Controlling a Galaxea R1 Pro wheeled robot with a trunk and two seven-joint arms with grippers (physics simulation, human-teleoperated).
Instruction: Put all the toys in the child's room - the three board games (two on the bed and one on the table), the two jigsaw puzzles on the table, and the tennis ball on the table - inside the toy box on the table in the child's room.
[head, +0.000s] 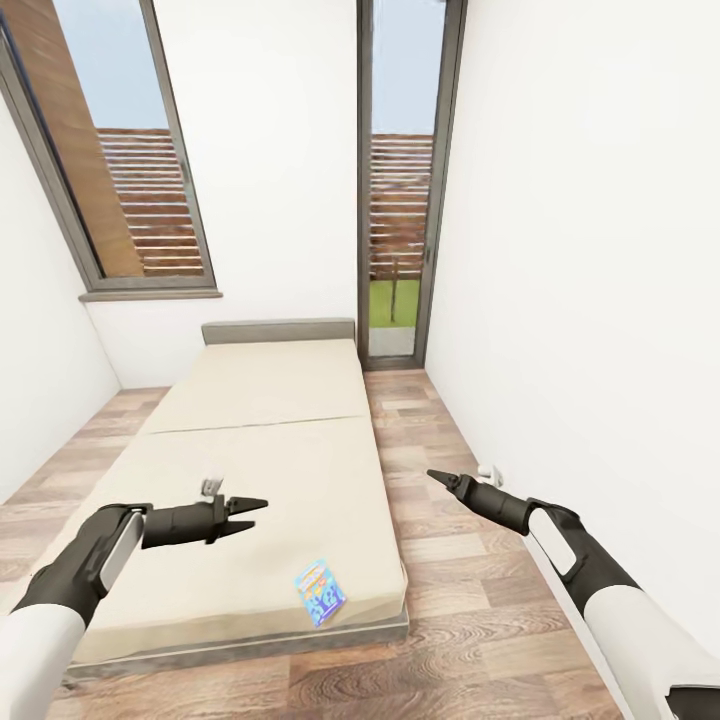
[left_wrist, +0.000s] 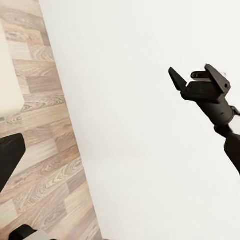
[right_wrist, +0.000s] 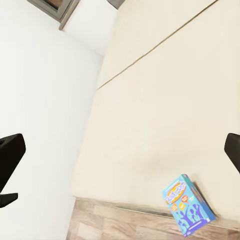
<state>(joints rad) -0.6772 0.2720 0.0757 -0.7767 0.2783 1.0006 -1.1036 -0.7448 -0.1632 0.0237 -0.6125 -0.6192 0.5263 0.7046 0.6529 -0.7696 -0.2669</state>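
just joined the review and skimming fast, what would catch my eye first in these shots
The large low bed with a plain beige mattress runs down the middle of the room toward a tall glass door. A small blue printed board game box lies near the mattress's foot corner, the one bright thing there. Both black arms reach out: the left tool is above the mattress, the right tool above the wooden plank floor.

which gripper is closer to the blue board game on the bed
Left. The left gripper hovers over the mattress, just up-bed and left of the blue board game near the foot corner. The right gripper hangs over the wooden floor beside the bed, farther off.
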